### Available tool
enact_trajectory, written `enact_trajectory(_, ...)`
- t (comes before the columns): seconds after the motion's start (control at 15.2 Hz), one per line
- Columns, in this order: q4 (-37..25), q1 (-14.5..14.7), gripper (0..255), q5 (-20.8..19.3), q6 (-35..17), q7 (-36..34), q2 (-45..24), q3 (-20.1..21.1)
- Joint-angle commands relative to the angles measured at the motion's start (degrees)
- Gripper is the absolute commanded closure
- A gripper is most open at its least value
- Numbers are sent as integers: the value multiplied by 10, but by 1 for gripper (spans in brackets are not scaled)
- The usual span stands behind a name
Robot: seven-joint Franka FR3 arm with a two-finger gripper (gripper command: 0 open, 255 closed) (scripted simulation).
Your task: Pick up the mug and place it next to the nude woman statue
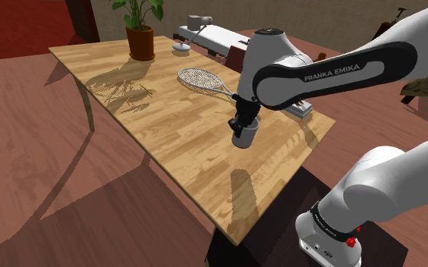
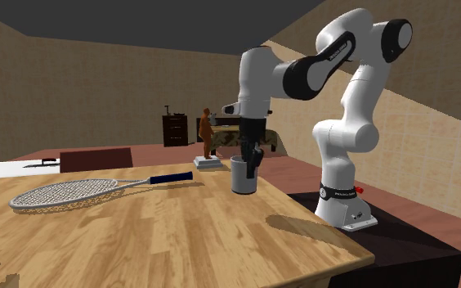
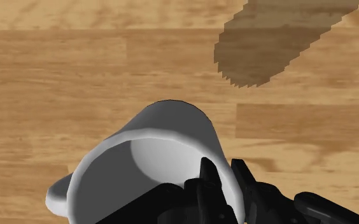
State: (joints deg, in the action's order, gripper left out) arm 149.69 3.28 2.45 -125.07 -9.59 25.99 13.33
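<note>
Currently held: mug [image 2: 243,176], white, empty inside, hanging under the gripper [image 2: 252,159] and seemingly just off the table [image 2: 180,241]. Gripper clenched on the mug's wall, one finger inside, one outside.
Risk: the one-sided rim pinch may let the mug tilt or slip in transit.
Risk: the statue [image 2: 207,131], near and beyond the gripper, looks slender and could be toppled by a bump.
</note>
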Motion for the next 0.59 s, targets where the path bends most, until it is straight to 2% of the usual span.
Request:
enact_trajectory(0.0, -11, 0, 255, 1, 20, 2, 10, -2)
enact_trajectory(0.53, -55, 1, 255, 1, 89, 8, 35, -9)
